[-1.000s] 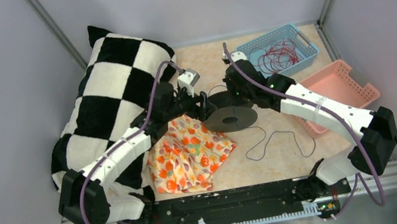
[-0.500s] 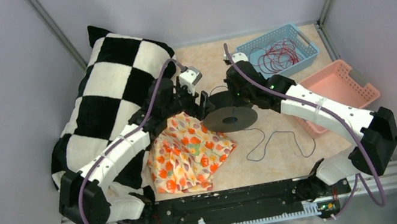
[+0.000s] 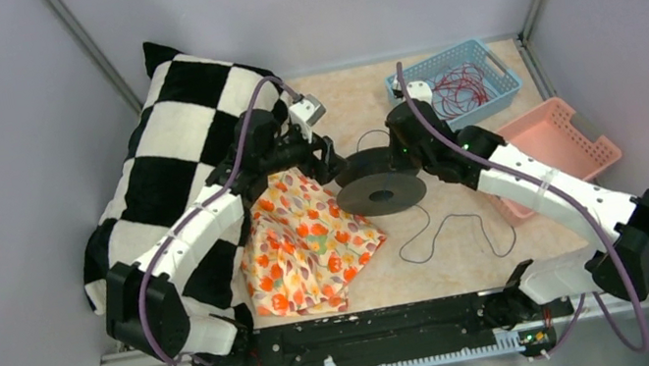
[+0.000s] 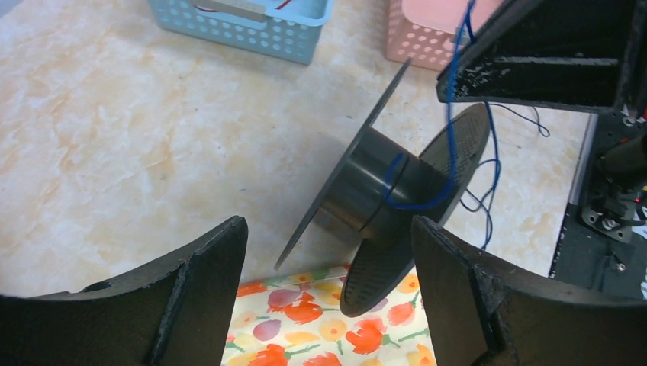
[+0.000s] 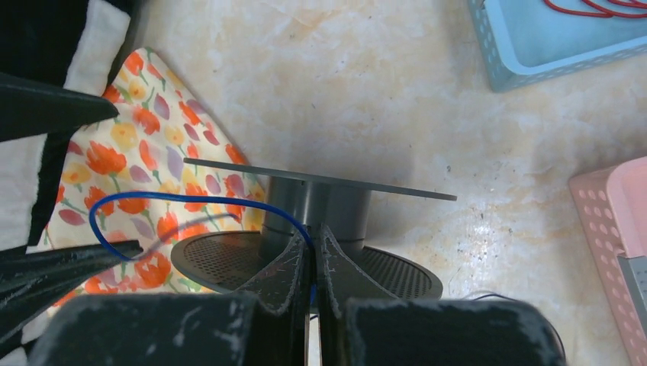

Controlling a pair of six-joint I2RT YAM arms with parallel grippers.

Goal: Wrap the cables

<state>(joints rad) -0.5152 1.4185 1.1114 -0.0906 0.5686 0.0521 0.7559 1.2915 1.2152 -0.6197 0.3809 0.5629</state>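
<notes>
A black spool [image 3: 381, 189] stands on its flange in the middle of the table, its edge over the floral cloth. The thin cable looks dark from above, lying in a loose loop [image 3: 451, 221] on the table in front of the spool. In the wrist views it looks blue, its free end curling loose above the spool [image 4: 408, 200]. My right gripper [image 3: 398, 153] is just behind the spool, shut on the cable [image 5: 175, 198] at its tips [image 5: 313, 232]. My left gripper [image 3: 329, 160] is open and empty [image 4: 328, 229], just left of the spool [image 4: 374, 191].
A black-and-white checkered pillow [image 3: 187, 156] fills the left side. The floral cloth [image 3: 306, 246] lies front left of the spool. A blue basket [image 3: 497, 92] with red wire stands at the back right. A pink basket [image 3: 552, 140] stands at the right edge.
My right gripper has moved right with the cable in it. My left arm has swung back a little. The spool has shifted slightly right.
</notes>
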